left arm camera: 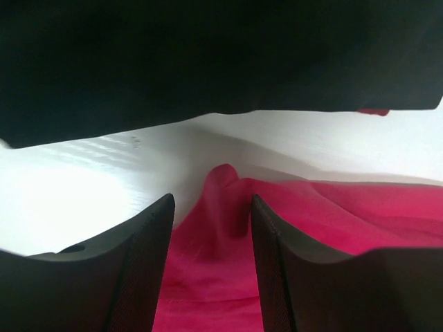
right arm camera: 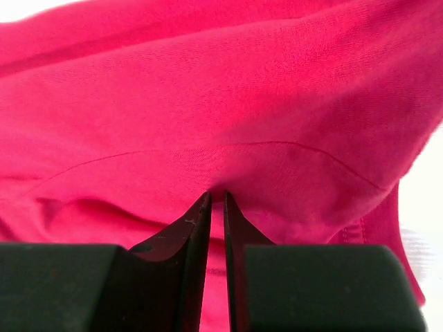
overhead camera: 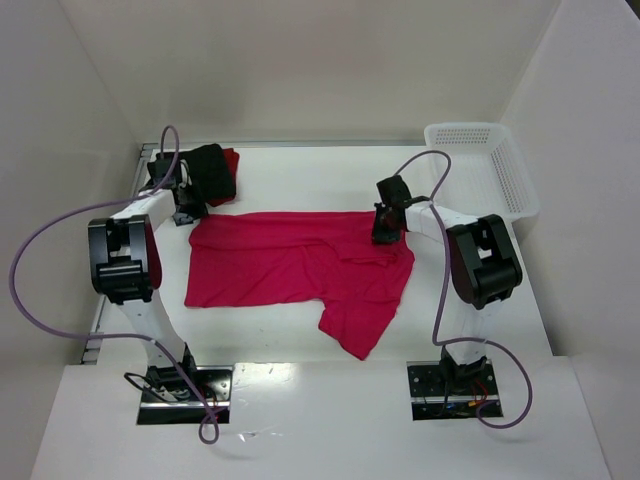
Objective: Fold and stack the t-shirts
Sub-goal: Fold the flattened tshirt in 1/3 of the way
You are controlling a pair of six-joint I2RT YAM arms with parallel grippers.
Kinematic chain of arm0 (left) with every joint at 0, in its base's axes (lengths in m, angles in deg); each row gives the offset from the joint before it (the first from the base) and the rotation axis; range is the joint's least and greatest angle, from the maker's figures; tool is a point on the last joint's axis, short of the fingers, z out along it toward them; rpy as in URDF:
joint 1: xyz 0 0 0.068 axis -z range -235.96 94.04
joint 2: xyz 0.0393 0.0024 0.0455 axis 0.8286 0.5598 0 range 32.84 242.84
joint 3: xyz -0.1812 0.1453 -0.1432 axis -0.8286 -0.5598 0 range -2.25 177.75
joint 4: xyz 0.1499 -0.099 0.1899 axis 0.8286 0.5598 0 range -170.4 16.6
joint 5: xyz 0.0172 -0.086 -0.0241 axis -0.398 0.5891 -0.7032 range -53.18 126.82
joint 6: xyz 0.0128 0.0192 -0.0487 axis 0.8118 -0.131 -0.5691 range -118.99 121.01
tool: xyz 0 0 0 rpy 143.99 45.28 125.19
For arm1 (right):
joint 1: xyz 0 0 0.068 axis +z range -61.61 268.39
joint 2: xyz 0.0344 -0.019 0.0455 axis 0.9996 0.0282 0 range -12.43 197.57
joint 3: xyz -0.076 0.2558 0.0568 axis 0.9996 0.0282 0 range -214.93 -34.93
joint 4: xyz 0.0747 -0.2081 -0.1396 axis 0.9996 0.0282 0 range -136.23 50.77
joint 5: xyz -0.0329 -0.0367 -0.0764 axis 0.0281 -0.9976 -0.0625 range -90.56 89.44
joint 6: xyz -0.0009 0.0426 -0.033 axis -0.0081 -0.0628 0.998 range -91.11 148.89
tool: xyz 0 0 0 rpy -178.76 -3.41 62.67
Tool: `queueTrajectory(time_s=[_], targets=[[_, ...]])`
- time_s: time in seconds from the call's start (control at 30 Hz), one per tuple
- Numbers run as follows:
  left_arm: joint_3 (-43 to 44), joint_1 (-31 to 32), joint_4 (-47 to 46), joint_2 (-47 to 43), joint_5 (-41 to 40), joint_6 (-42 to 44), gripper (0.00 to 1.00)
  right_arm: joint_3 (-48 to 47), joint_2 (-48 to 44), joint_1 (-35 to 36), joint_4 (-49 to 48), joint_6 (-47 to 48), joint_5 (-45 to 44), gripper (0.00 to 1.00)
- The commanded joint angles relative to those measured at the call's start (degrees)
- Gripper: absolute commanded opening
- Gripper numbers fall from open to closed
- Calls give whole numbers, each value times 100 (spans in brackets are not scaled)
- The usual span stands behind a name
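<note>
Pink shirt lies spread over the middle of the desk. It is thin matte knit in bright crimson-pink. The body is mostly flat, with wrinkles toward the right side and one corner hanging down toward the near edge.

Black shirt sits at the far-left corner as a compact folded bundle of soft matte cloth. Dark red shirt shows only as an edge on its right side, touching it; we can't tell how it's folded.

Left tool is low at the pink shirt's far-left corner, just beside the black bundle. In the wrist view the left tool is open, its dark textured fingers clearly apart. A raised ridge of pink shirt stands in the gap, and the black shirt fills the top of that view.

Right tool is on the shirt's far-right edge. In its wrist view the right tool is nearly closed. Its fingers pinch the pink shirt just below a curved stitched seam.

The desk is smooth glossy white. The basket, white perforated plastic and rectangular, sits at the far right, apart from the shirts.
</note>
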Motion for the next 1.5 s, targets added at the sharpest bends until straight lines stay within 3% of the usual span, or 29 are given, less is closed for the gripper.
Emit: queueTrajectory(time_s=[0.0,0.13,0.4,0.67,0.77,0.93,1.1,1.47], targets=[[97,36,-236,94,251,-41,56,-155,72,39,-98,140,-157,18],[220,36,-236,286,444,-94,56,-103,195,39,-98,140,-105,18],[274,36,-394,472,366,-279,19,-32,-76,39,324,140,-262,16],[274,36,-447,525,-240,-578,13,170,-244,39,439,193,-316,16],[274,-17,-561,375,-363,-578,20,223,-244,39,439,193,-263,16],[212,-122,-623,147,-574,-517,49,223,-297,39,386,193,-263,16],[212,-175,-623,15,-574,-516,54,154,-349,39,386,193,-263,16],[-596,-175,-131,-1224,910,-209,63,-1375,-280,92,290,482,588,17]])
